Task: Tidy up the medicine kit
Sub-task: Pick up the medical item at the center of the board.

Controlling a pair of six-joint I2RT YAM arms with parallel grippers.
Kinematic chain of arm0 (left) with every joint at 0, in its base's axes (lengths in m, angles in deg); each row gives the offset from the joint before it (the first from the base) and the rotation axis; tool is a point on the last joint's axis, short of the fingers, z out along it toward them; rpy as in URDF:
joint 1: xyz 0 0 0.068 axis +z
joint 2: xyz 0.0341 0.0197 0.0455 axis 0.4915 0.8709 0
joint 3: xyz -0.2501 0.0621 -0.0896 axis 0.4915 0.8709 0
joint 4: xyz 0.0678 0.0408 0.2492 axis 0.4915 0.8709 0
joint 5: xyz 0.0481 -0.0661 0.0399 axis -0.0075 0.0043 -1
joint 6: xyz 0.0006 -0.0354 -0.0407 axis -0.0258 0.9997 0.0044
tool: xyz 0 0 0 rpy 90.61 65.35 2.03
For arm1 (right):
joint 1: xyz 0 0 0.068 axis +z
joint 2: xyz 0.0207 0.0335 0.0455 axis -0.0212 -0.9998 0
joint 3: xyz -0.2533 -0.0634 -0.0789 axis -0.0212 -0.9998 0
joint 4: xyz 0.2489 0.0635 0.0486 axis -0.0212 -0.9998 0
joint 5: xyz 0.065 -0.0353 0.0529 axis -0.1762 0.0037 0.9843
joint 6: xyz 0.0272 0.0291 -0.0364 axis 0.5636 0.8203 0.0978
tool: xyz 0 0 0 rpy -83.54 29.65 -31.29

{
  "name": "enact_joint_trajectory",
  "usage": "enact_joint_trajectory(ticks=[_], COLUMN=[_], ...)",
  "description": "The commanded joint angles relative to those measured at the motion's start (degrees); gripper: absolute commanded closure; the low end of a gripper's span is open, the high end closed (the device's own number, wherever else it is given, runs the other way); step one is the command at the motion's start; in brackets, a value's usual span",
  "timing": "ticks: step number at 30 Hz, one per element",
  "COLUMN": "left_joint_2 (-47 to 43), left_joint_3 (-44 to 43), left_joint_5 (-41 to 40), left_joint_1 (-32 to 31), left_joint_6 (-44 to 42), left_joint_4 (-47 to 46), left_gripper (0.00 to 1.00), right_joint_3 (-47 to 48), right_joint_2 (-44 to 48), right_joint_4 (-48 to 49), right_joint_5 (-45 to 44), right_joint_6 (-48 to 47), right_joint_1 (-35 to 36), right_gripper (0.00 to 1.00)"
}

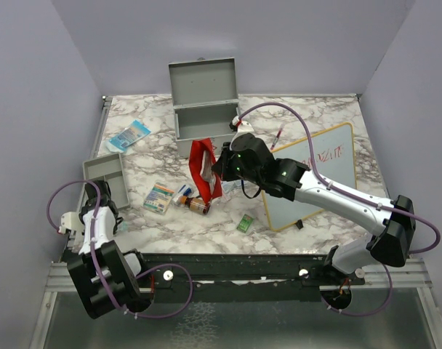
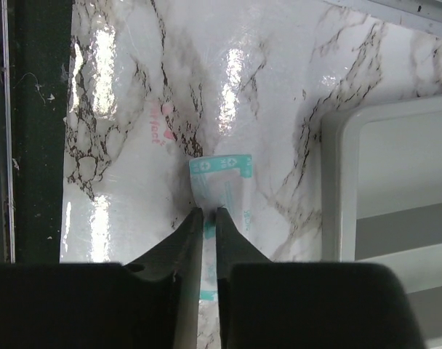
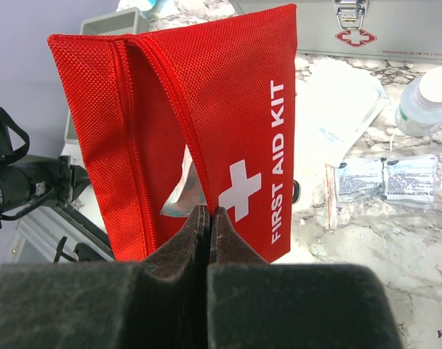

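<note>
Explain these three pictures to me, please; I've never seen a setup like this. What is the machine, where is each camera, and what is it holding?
These are two robot arms bolted at the near edge of a marble table, each ending in a two-finger gripper. The wide picture comes from a fixed camera above and behind them; the other two come from cameras on the two wrists. On the table are the medicine kit, a grey metal box with its lid up, a shallow grey tray, a whiteboard, a brown bottle and small packets. The right gripper is shut on a red first aid pouch, held above the table. The left gripper is almost shut over a teal-printed packet beside the tray; whether it grips it is unclear.
</note>
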Motion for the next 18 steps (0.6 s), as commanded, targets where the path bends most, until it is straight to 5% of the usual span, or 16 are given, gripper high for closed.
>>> enact_joint_trajectory(ticks=[1, 18], left_joint_2=[0.2, -8.1], left_joint_3=[2.7, -2.4], left_joint_5=[2.4, 12.8], left_joint_1=[0.4, 0.3], left_joint_6=[-0.1, -4.1], left_joint_4=[-0.2, 9.2], left_gripper=[0.94, 1.0], right_joint_3=[1.2, -1.2], right_joint_2=[0.3, 1.3], right_joint_4=[-0.4, -0.2], right_joint_5=[0.1, -0.9], right_joint_6=[-0.8, -0.2], right_joint_1=[-0.2, -0.2], right_gripper=[1.0, 0.99])
